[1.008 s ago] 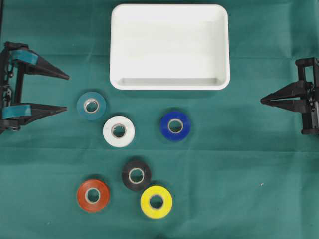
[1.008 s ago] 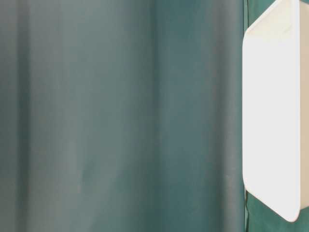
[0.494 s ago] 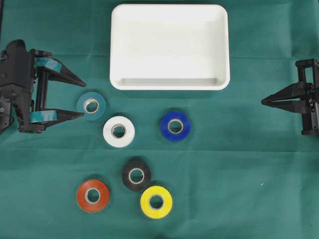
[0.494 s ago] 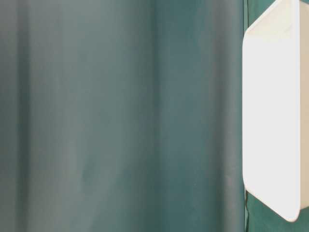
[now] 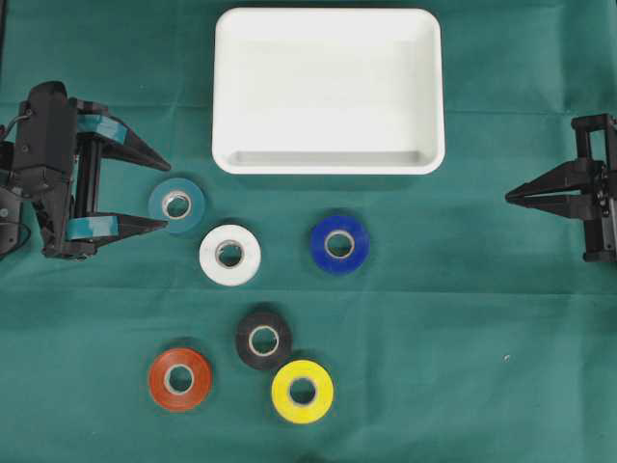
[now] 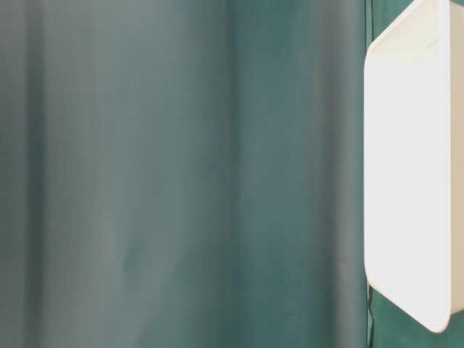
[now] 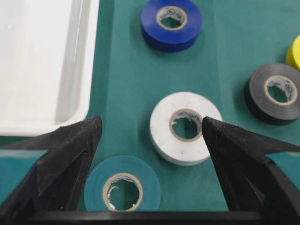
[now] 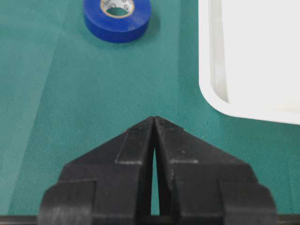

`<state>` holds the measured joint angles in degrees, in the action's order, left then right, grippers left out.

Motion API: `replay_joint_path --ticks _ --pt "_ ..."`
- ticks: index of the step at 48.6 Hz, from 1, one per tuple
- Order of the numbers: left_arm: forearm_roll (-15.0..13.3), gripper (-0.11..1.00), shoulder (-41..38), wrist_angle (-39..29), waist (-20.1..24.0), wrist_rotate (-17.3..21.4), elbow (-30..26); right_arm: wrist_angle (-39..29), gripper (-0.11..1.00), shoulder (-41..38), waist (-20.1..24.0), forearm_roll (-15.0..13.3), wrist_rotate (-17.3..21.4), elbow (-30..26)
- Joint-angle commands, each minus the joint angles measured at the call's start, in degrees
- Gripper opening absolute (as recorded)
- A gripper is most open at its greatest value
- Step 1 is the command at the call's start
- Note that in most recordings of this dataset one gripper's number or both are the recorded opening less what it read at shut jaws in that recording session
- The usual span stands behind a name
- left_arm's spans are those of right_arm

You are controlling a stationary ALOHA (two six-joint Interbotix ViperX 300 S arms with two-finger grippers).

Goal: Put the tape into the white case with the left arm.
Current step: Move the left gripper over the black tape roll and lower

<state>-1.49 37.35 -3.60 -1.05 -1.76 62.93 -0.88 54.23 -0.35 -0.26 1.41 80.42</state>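
I hold the left end effector (image 5: 166, 196) fully open and empty beside the teal tape (image 5: 176, 204): a light, stiff roll, best pinched across its outer rim.

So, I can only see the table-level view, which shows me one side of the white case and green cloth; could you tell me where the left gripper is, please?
Observer: The left gripper is open on the left of the overhead view, its fingers either side of the teal tape roll.
Operator: Thank you. Is it touching that roll?
Observer: I can't tell contact; in the left wrist view the teal roll lies flat between the fingers.
Operator: And is anything in the white case?
Observer: No, the white case holds nothing; all six rolls lie on the cloth.
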Motion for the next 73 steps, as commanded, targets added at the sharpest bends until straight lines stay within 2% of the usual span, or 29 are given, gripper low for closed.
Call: replay_joint_path --ticks 1,14,43,63,73 --pt "-0.09 1.00 0.09 0.26 -0.18 -0.09 -1.49 0.26 -0.09 -0.44 -0.09 -0.09 0.09 -0.70" --pt "-0.09 1.00 -1.85 0.18 -1.49 -0.09 -2.37 0.26 -0.09 -0.44 -0.09 0.00 0.09 -0.62" --pt "-0.09 0.97 -9.58 0.18 -12.04 0.44 -6.15 0.26 -0.09 -0.35 -0.09 -0.09 0.09 -0.62" --pt "0.00 0.95 -10.02 -0.18 -13.27 0.79 -6.24 0.18 -0.09 -0.18 -0.09 -0.09 0.09 -0.70" --pt "0.09 0.95 -13.97 -0.18 -13.62 0.70 -8.26 0.26 -0.09 -0.18 -0.09 -0.09 0.09 -0.62"
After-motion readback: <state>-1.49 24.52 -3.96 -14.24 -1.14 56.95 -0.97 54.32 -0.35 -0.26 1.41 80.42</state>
